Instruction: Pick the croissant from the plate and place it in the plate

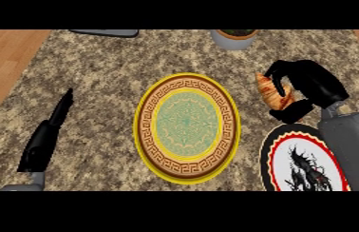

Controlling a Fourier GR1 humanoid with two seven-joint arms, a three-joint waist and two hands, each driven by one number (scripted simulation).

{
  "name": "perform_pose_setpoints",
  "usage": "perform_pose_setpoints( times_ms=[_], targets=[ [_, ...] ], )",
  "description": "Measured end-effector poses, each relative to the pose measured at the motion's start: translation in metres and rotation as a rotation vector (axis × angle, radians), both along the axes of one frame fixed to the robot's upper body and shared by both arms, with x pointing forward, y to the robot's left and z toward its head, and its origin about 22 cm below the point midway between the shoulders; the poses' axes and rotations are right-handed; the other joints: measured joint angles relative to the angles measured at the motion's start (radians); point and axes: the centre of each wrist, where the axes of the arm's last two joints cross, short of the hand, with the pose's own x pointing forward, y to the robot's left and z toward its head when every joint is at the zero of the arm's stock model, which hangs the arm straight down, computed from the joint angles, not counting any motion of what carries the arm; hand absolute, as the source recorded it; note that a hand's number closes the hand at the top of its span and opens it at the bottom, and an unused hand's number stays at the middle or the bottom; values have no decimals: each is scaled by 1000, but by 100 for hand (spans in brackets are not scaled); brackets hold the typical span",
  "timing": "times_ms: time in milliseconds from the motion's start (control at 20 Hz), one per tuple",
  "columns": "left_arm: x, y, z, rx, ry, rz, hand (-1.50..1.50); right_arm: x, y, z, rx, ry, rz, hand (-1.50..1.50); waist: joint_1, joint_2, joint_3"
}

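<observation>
Head view, black plate [279,152]: nearest, right of the yellow plate [187,128], partly hidden by the right forearm;
Left hand [48,133]: left of the yellow plate; fingers straight, holding nothing;
Right hand [316,82]: right of the yellow plate; curled round the croissant [269,90];
Pot [235,38]: beyond the yellow plate

Reads as a home kitchen. Shows a speckled granite worktop [91,74] with a warm wooden strip [17,55] at the left, an ornate yellow-rimmed plate [139,124], a black-and-red plate [267,155], a croissant [266,89] and a potted plant [232,40] at the far edge.
</observation>
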Motion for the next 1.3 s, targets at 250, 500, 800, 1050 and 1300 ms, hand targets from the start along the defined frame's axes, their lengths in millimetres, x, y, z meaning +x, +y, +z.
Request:
perform_pose_setpoints(
  times_ms=[250, 500, 800, 1050, 1300],
  targets=[
    [-3, 5, -4, 2, 10, 16, 0, 27, -26, 29, 114, -192, 157, 150, -21, -5, -1],
    [-4, 10, -1, 4, 15, 36, 0, 50, -32, 50, 275, -284, 378, 150, -46, -16, -3],
    [-18, 16, -7, 4, 30, 80, 0, 72, -11, 63, 395, -249, 584, 150, -81, -30, -6],
    [-23, 27, -4, 6, 35, 103, 0, 78, 29, 72, 436, -207, 675, 150, -102, -36, -7],
    [-29, 26, -6, 11, 44, 118, 0, 67, 88, 69, 466, -136, 732, 150, -116, -41, -7]
  ],
)
